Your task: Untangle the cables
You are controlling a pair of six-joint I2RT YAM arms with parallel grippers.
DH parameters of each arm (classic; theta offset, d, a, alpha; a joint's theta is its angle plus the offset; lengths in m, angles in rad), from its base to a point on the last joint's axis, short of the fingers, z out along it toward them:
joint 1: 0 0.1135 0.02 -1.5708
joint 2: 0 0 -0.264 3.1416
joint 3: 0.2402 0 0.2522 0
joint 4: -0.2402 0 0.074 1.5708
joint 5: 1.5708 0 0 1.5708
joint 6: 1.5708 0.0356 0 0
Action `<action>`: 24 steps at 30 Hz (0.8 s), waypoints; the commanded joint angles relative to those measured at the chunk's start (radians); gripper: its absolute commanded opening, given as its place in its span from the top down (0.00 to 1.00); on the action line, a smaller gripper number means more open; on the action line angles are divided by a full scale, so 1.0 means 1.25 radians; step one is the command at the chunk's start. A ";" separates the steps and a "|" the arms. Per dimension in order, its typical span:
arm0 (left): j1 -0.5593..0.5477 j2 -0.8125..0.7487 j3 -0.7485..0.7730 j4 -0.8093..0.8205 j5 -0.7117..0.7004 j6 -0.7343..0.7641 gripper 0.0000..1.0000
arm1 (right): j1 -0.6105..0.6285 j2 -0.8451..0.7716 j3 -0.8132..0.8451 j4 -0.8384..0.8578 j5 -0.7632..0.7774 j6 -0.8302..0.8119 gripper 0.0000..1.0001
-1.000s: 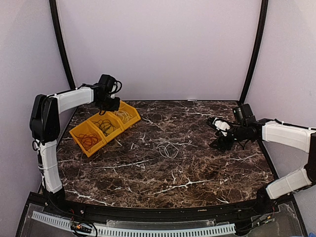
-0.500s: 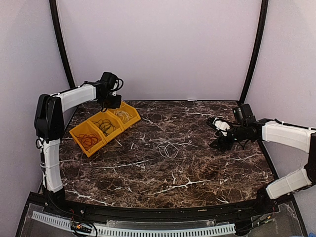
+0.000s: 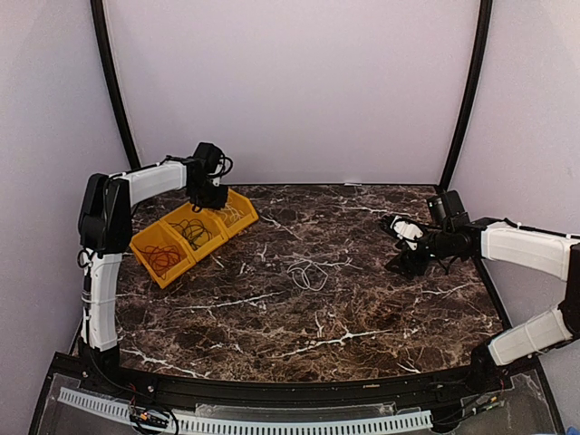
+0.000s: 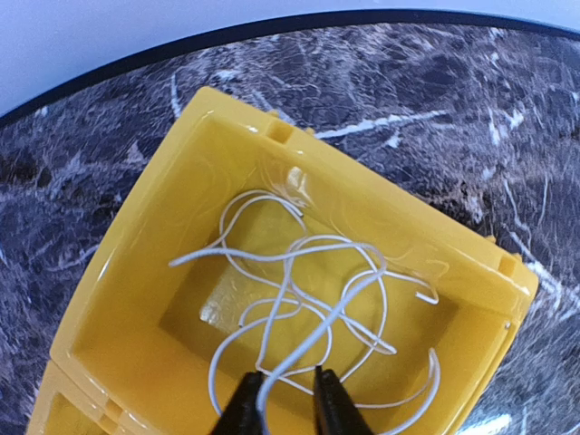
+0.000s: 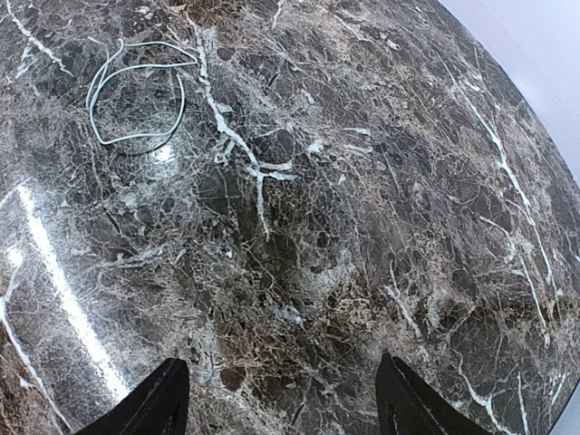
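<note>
A yellow three-part bin (image 3: pixel 145 246) at the back left holds a red-orange cable (image 3: pixel 163 258), a black cable (image 3: pixel 193 232) and a white cable (image 3: pixel 231 213), one per compartment. My left gripper (image 3: pixel 210 195) hangs over the white cable's compartment. In the left wrist view its jaws (image 4: pixel 288 399) stand slightly open, with a strand of the white cable (image 4: pixel 308 263) running loosely between them. Another white cable (image 3: pixel 308 272) lies coiled at mid-table and shows again as a loop (image 5: pixel 136 91) in the right wrist view. My right gripper (image 3: pixel 399 245) hovers open and empty to that cable's right.
The dark marble table (image 3: pixel 362 317) ends at a black raised rim along the back, close behind the bin wall (image 4: pixel 408 227). Black vertical posts stand at the back corners. Only marble (image 5: pixel 299 236) lies under my right gripper (image 5: pixel 283 399).
My left arm has sunk a little over the white cable's compartment, and its jaws have parted a little. The right arm has not moved.
</note>
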 commanded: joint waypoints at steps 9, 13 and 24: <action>0.006 -0.083 0.072 -0.096 -0.043 0.013 0.58 | -0.003 0.011 -0.004 0.010 0.008 -0.007 0.27; 0.006 -0.146 0.062 -0.112 -0.075 0.033 0.55 | -0.003 0.015 -0.003 0.010 0.006 -0.008 0.27; 0.002 -0.282 -0.124 -0.056 0.009 0.029 0.54 | -0.003 0.024 0.000 0.006 0.007 -0.009 0.27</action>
